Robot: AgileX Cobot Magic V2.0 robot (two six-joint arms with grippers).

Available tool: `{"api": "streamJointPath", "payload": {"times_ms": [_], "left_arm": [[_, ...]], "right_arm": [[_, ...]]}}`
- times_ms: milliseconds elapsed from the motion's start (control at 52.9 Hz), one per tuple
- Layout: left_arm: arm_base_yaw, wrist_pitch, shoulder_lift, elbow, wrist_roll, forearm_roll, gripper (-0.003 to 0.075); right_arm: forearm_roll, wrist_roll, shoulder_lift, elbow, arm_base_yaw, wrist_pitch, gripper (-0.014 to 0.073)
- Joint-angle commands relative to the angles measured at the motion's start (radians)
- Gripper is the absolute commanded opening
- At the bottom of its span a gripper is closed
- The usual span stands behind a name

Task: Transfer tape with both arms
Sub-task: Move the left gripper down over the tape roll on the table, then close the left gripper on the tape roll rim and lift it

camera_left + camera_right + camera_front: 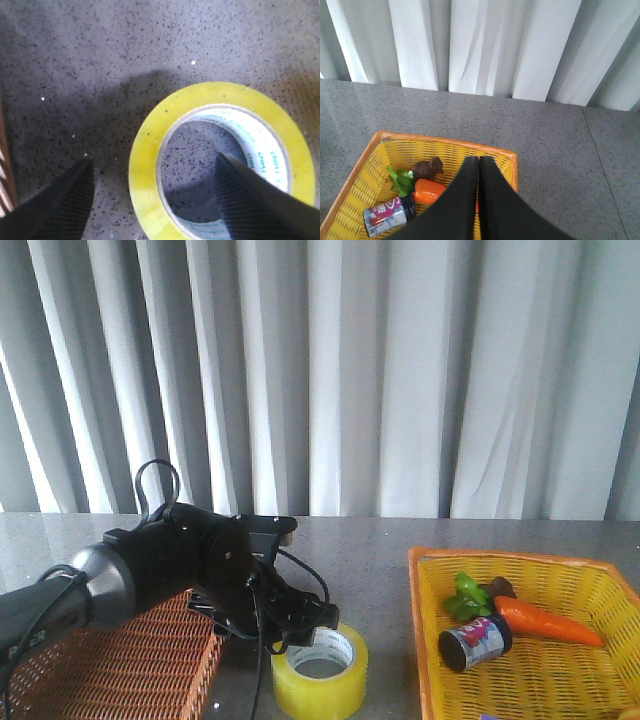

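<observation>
The tape (320,670) lies flat on the grey speckled table (380,570), hole upward, near the front edge between the two baskets. The left arm (150,575) reaches across from the left side and bends down over the roll. In the left wrist view its claw (155,200) is spread wide: one finger (252,200) hovers above the core of the tape (220,160), the other finger (60,205) hovers outside the yellow wall, above the bare table. Neither finger can be confirmed as touching the roll; a strip of table shows between the outer finger and the yellow wall. Nothing is gripped.

The brown wicker basket (110,665) sits at the left front, partly under the arm, its right edge just beside the tape. The yellow basket (520,640) with an orange rim sits at the right front, apart from the tape with open table between them. Inside it lie a toy carrot (545,620) with green leaves, a small printed can (475,640) on its side, and a dark brown piece (427,167) by the leaves.

The right claw (479,161) shows only in its own wrist view, above the yellow basket (370,165), fingers pressed together and holding nothing. Behind the baskets the table runs open back to the white curtain (350,370).
</observation>
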Motion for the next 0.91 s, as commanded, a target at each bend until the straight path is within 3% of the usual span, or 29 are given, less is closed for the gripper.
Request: {"api": "streamJointPath", "payload": {"times_ms": [0, 756, 889], "left_arm": [[-0.007, -0.031, -0.044, -0.034, -0.01, 0.0, 0.0481], [-0.012, -0.017, 0.01, -0.034, -0.012, -0.002, 0.0481], [-0.012, -0.019, 0.01, -0.034, -0.012, -0.002, 0.0454]], "right_arm": [[-0.009, -0.002, -0.028, -0.022, -0.006, -0.065, -0.0008], [-0.009, -0.002, -0.028, -0.022, -0.006, -0.064, -0.0008], [-0.009, -0.002, -0.028, -0.022, -0.006, -0.061, -0.0008]]}}
